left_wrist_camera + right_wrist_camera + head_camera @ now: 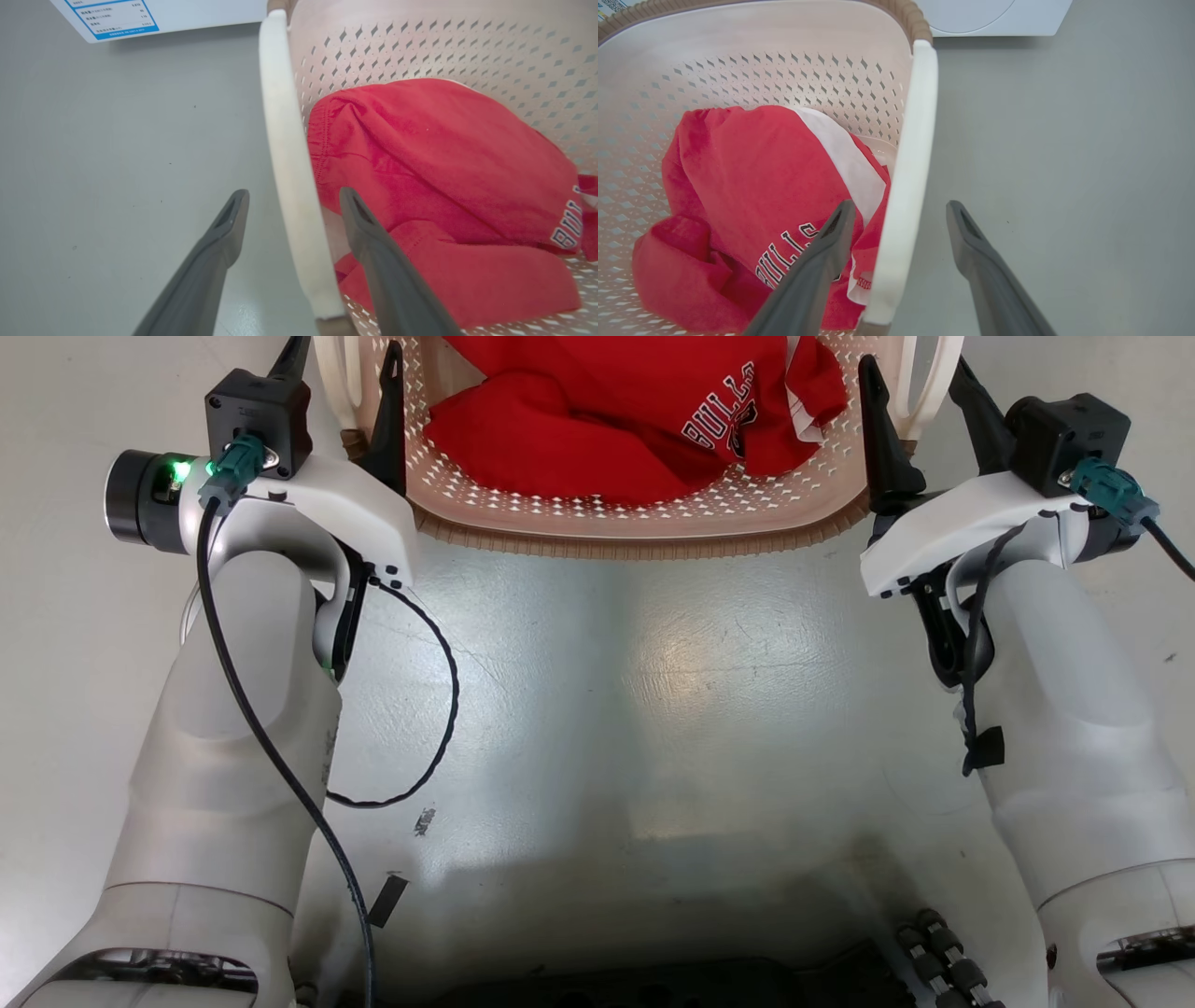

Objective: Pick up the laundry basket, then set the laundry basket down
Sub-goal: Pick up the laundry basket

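Observation:
The cream laundry basket point(635, 537) with its brown rim stands on the grey floor at the top of the head view, holding a red garment point(597, 420) with white lettering. My left gripper point(344, 355) is open, one finger inside the basket and one outside, straddling the left white handle point(289, 163) with a gap on both sides. My right gripper point(912, 369) is open in the same way around the right white handle point(910, 163). The perforated wall point(761, 60) and the red garment point(420, 163) lie just beyond the inner fingers.
A white washer point(994, 18) stands behind the basket, and a white appliance face with a blue-edged label point(112, 18) is at the far left. Bare grey floor point(653, 691) lies between my arms, a black cable point(439, 728) loops over it, and my dark base point(653, 980) is below.

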Motion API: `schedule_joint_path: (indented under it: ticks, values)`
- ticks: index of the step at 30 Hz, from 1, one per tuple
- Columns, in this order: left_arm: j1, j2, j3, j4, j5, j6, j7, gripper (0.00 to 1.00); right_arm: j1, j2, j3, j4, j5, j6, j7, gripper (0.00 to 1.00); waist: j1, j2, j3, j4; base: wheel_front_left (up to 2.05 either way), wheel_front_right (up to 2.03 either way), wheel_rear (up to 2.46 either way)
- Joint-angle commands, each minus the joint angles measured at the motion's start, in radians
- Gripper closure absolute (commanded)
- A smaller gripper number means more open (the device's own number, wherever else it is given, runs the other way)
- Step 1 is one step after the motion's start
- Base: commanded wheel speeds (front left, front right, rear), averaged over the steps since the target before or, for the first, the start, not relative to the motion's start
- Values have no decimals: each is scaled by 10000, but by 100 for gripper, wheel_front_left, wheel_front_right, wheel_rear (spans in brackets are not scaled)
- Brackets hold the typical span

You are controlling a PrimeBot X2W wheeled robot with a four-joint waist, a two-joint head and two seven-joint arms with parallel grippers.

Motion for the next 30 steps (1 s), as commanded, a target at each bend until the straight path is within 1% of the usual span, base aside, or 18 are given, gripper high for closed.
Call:
schedule_joint_path:
  ticks: [1, 2, 3, 4, 7, 12, 18, 25, 30]
  values:
    - [121, 293, 101, -40, 143, 86, -46, 29, 292, 114, 195, 3, 136, 58, -118, 12, -1, 0, -13, -8, 0, 0, 0]
    - [97, 291, 83, -21, 134, 71, -46, 62, 280, 114, 244, 45, 196, 58, -118, 58, -1, 0, -22, -10, 0, 0, 0]
    - [79, 287, 60, -1, 127, 52, -46, 100, 275, 114, 319, 130, 294, 58, -118, 98, -1, 0, -33, -2, 0, 0, 0]
    - [63, 285, 29, 48, 128, 29, -46, 100, 264, 114, 396, 210, 419, 58, -118, 100, -1, 0, -42, 3, 0, 0, 0]
    - [28, 281, -1, -24, 102, 31, -46, 100, 218, 114, 633, 417, 789, 58, -118, 100, -1, 0, -53, -4, 0, 0, 0]
    - [46, 291, -61, 23, 99, 89, -46, 100, 220, 114, 857, 559, 1083, 58, -118, 100, -1, 0, -151, -40, 0, 0, 0]
    - [207, 219, -133, 438, 14, 115, -46, 100, 451, 114, 1089, 874, 1364, 58, -118, 100, -1, 0, -631, -32, 0, 0, 0]
    - [553, 81, -243, 1464, -161, 14, -46, 100, 610, 114, 1756, 1686, 1937, 58, -118, 100, -1, 0, -1705, -57, 0, 0, 0]
    - [1019, -58, -396, 2272, -313, -21, -46, 100, 817, 114, 2736, 2436, 2695, 58, -118, 100, -1, 0, -2897, -65, 0, 0, 0]
